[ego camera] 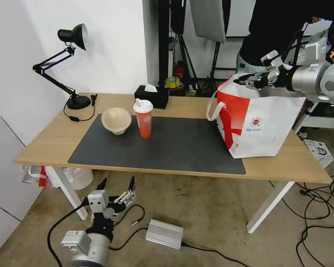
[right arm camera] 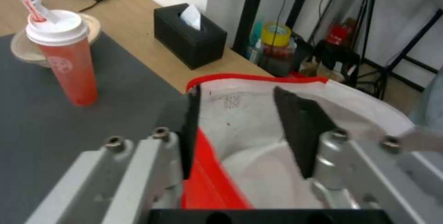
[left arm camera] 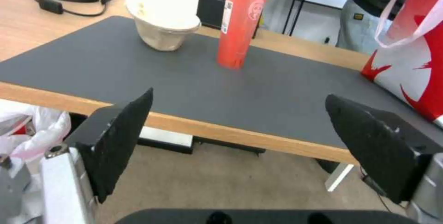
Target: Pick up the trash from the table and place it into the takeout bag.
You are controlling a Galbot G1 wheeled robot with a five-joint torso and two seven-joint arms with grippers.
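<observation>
On the dark mat point(ego camera: 167, 148) of the table point(ego camera: 44, 144) stand a beige pulp bowl point(ego camera: 116, 120) point(left arm camera: 164, 30) and, right beside it, a tall red cup point(ego camera: 143, 118) point(left arm camera: 240, 19) point(right arm camera: 67, 54) with a white lid and straw. The white-and-red takeout bag point(ego camera: 256, 118) point(right arm camera: 240, 106) sits at the mat's right end. My right gripper point(ego camera: 248, 79) point(right arm camera: 235, 113) hangs open over the bag's mouth, with nothing between its fingers. A pale rounded shape lies inside the bag; I cannot tell what it is. My left gripper point(ego camera: 117, 187) point(left arm camera: 239, 96) is open, low in front of the table's front edge.
A black desk lamp point(ego camera: 72, 66) and a black tissue box point(ego camera: 151, 96) stand at the table's back. A plastic bag point(ego camera: 44, 174) lies under the table's left end. A silver box point(ego camera: 164, 233) and cables are on the floor. Tripods stand behind the table.
</observation>
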